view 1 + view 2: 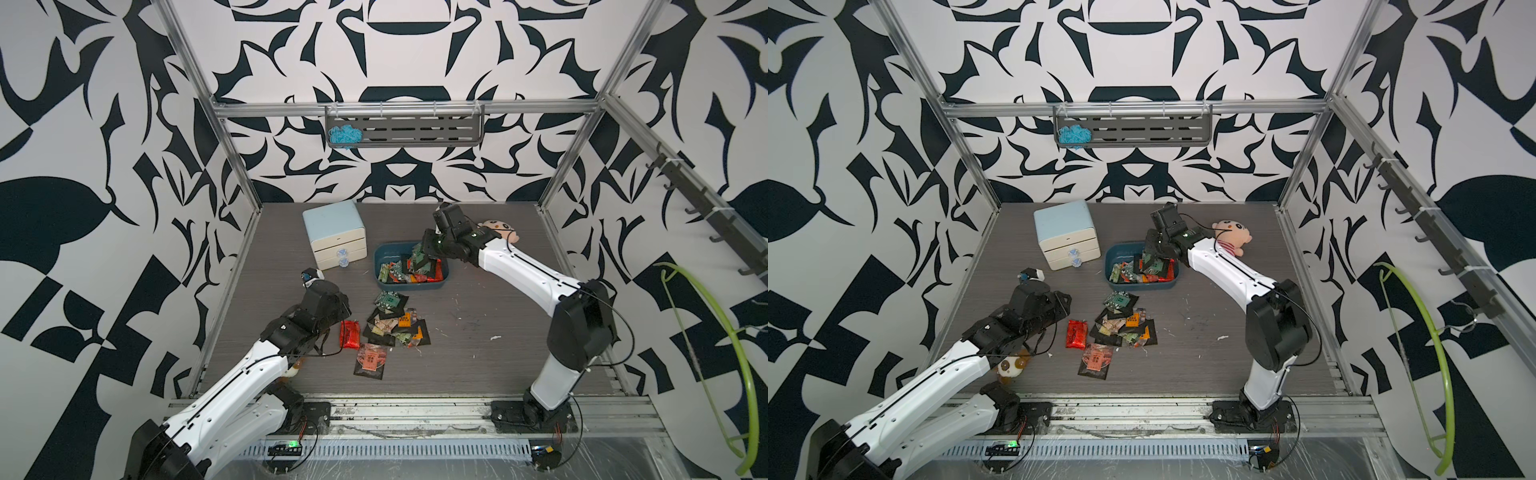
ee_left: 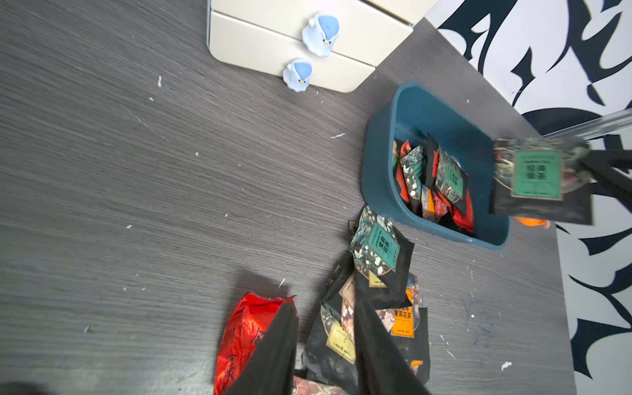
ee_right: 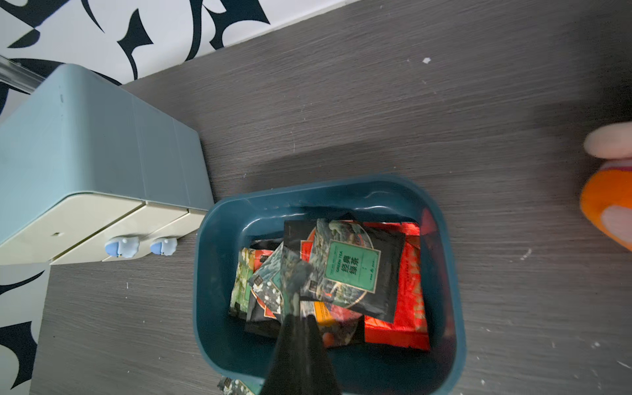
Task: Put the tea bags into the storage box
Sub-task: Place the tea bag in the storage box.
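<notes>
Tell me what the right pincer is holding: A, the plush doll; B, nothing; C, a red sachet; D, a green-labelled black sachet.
D: the right pincer is shut on a black tea bag with a green label, above the storage box.

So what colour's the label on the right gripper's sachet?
Green, on a black sachet; clearest in left wrist view.
</notes>
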`<state>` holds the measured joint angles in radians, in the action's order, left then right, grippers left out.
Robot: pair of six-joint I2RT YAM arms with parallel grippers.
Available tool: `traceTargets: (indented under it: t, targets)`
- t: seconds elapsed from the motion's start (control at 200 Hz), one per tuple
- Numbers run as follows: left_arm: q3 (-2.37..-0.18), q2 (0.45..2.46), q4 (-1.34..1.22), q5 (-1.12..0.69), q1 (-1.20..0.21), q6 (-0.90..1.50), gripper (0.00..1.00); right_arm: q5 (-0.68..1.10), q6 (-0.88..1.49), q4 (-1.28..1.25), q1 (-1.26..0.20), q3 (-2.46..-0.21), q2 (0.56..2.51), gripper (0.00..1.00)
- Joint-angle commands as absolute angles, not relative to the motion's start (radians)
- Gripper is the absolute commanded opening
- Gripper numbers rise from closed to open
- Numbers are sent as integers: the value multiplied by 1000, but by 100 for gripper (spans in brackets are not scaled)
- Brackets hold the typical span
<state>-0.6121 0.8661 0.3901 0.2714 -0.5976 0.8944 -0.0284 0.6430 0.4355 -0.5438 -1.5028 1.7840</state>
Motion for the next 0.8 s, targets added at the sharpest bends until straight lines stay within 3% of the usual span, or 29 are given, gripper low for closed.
traceTargets:
  t: [0.0,0.415,0.625,0.795]
  targets:
    - [-584,865,406,289,-593,913,33,19,624,405,-541,-1577,1808,0]
    - [-614,941,404,256,-593,950,34,-23,649,497,-515,-1605,1933,0]
    - [-678,986,486,307,-590,945,34,-158,510,719,-479,-1739,1907,37]
    - [-718,1018,449,261,-589,914,35,-357,376,890,-477,-1811,1769,42]
